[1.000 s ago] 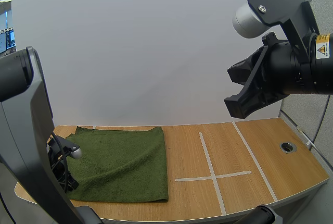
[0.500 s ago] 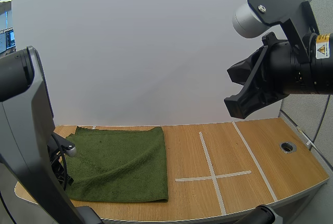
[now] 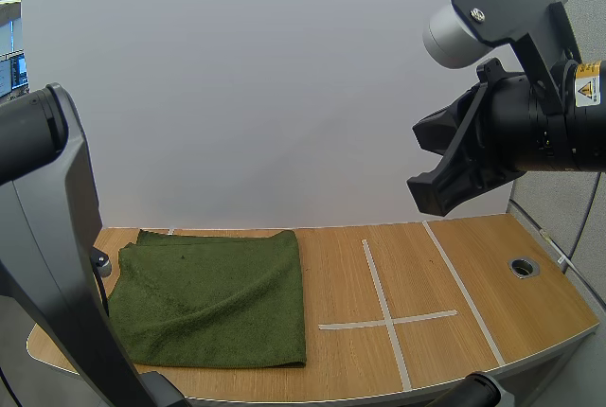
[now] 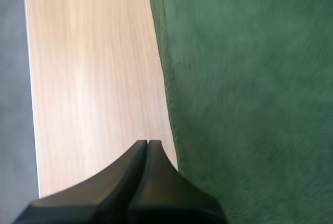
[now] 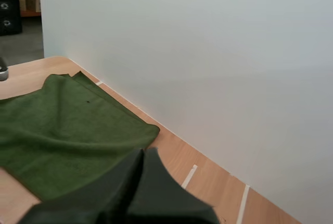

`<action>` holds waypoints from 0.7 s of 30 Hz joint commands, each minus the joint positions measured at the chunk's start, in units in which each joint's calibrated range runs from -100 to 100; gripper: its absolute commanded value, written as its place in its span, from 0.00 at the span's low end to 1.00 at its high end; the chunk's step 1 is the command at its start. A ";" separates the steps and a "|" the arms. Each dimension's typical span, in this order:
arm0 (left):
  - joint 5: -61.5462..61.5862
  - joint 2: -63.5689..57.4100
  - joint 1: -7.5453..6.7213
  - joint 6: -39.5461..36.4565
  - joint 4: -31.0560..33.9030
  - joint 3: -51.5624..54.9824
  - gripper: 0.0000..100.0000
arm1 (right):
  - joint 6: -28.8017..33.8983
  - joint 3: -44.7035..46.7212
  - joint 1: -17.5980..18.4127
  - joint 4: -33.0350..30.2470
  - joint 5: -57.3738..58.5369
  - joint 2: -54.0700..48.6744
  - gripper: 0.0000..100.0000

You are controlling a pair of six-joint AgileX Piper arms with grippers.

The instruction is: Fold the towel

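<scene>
A dark green towel (image 3: 213,295) lies folded on the left part of the wooden table (image 3: 492,274), with a soft ridge running across it. My left gripper (image 4: 146,144) is shut on nothing, its tips hovering over bare wood just beside the towel (image 4: 250,94) at its edge. My right gripper (image 3: 437,172) hangs high above the table's right half, far from the towel. In the right wrist view its fingers lie together as one dark wedge (image 5: 143,153), with the towel (image 5: 62,130) below and beyond them.
White tape lines (image 3: 383,317) form a cross on the table right of the towel, with another diagonal strip (image 3: 464,289) farther right. A round metal grommet (image 3: 524,266) sits near the right edge. A white wall (image 3: 265,95) stands behind the table.
My left gripper has drawn back off the towel's left side toward the table's left edge. The towel's left edge has settled flatter. The right arm has not moved.
</scene>
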 commanded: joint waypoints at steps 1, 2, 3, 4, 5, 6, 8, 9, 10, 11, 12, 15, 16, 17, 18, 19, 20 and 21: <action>22.66 -1.84 0.18 2.54 -13.12 -10.39 0.00 | -1.48 3.86 -0.20 3.62 0.00 1.53 0.00; 27.16 -1.98 0.18 1.85 -13.78 -12.65 0.00 | -1.48 5.36 -0.20 3.62 0.00 2.35 0.00; 31.41 -1.98 0.18 0.77 -14.17 -14.94 0.00 | -1.48 7.17 -0.20 3.62 0.00 3.37 0.00; 35.63 -1.98 0.18 -0.77 -14.74 -17.00 0.00 | -1.48 8.27 -0.20 3.62 0.00 3.81 0.00; 37.33 -1.98 0.18 -1.06 -14.88 -18.17 0.00 | -1.48 9.55 -0.20 3.62 0.00 4.55 0.00; 40.78 -1.98 0.18 -1.93 -15.26 -20.63 0.00 | -1.48 10.58 -0.20 3.52 0.00 5.00 0.00; 43.62 -1.98 0.18 -2.57 -16.57 -23.24 0.00 | -1.48 11.74 -0.20 2.96 0.00 5.79 0.00; 44.09 -1.98 0.18 -2.83 -16.97 -24.16 0.00 | -1.48 11.95 -0.20 2.52 0.00 6.21 0.00; 44.09 -1.98 0.18 -3.05 -17.64 -24.80 0.00 | -1.48 12.13 -0.20 1.77 0.00 6.75 0.00; 44.09 -1.98 0.18 -3.03 -18.30 -25.15 0.00 | -1.48 12.27 -0.20 0.36 0.00 7.81 0.00; 43.36 -1.98 0.18 -3.03 -19.60 -25.45 0.00 | -1.36 12.27 -0.20 0.04 0.00 8.57 0.00; 40.64 -1.87 0.09 -2.83 -22.30 -25.45 0.00 | -0.94 12.27 -0.20 0.93 0.00 10.21 0.00; 39.53 -1.87 0.04 -2.74 -23.05 -25.45 0.02 | -0.84 12.27 -0.20 1.74 0.00 10.50 0.00; 38.28 -1.74 -0.26 -2.66 -23.30 -25.66 0.06 | -0.47 12.27 -0.20 2.51 0.00 10.76 0.00; 37.87 -1.41 -0.48 -2.54 -23.30 -25.95 0.12 | -0.38 12.27 -0.20 3.62 0.00 10.79 0.00; 37.87 -0.84 -0.83 -2.54 -23.30 -26.67 0.18 | -0.38 12.27 -0.20 4.42 0.00 10.79 0.00; 37.87 -0.26 -1.16 -2.54 -23.30 -27.46 0.26 | -0.38 12.27 -0.20 5.30 0.00 10.79 0.00; 37.87 0.64 -1.52 -2.54 -23.30 -28.40 0.35 | -0.38 12.27 -0.20 6.06 0.00 10.79 0.00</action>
